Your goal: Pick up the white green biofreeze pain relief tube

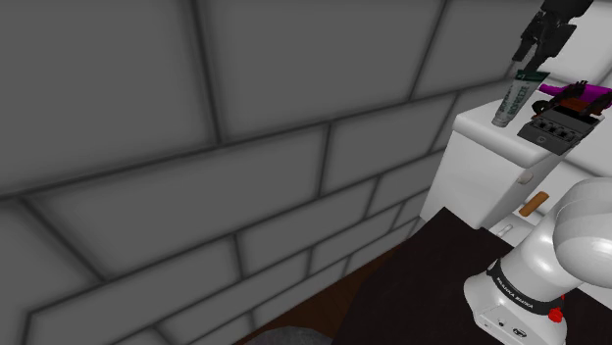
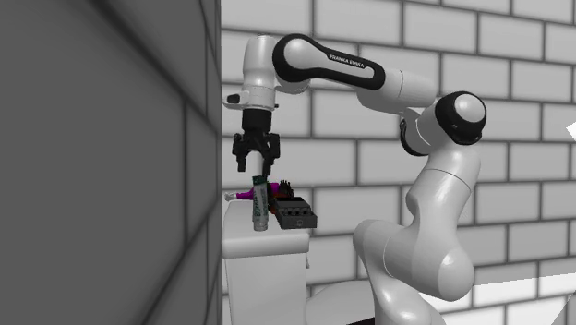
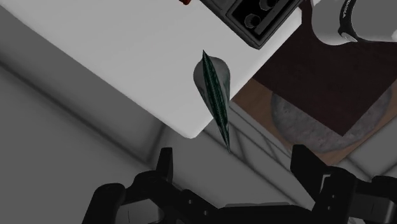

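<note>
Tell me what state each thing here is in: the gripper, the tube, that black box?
gripper: open, its fingers above the tube's flat end, not touching it.
tube: upright on end near the edge of the white top, not held.
black box: lying flat on the white top.

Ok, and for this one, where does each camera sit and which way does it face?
Shoulder view: beside the arm's base, looking down along a grey tiled wall toward a white top, the tube and a black box; the gripper shows above the tube.
Second exterior view: off to the side, facing the whole arm before the wall.
Wrist view: on the hand, looking down on the tube below open fingers.
All three share the tube, black box and white top.
</note>
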### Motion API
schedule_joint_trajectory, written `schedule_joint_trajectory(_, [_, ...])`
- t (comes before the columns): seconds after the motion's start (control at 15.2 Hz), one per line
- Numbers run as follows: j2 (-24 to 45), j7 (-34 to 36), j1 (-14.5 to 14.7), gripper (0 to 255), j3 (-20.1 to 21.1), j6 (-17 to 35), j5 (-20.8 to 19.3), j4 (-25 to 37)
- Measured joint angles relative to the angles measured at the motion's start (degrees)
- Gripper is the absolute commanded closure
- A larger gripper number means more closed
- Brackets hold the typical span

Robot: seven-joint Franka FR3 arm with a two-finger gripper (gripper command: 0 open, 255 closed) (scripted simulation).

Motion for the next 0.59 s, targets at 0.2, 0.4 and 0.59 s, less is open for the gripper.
schedule_joint_trajectory(0.2, [-0.8,-0.4,-0.2,0,-0.7,1.9,-0.7,-2.5])
schedule_joint_trajectory(0.4, [-1.7,-0.1,-0.4,0,-0.9,3.6,-1.1,-5.1])
schedule_joint_trajectory(0.59, [-1.8,-0.2,-0.5,255,-1.1,4.1,-1.2,-5.6])
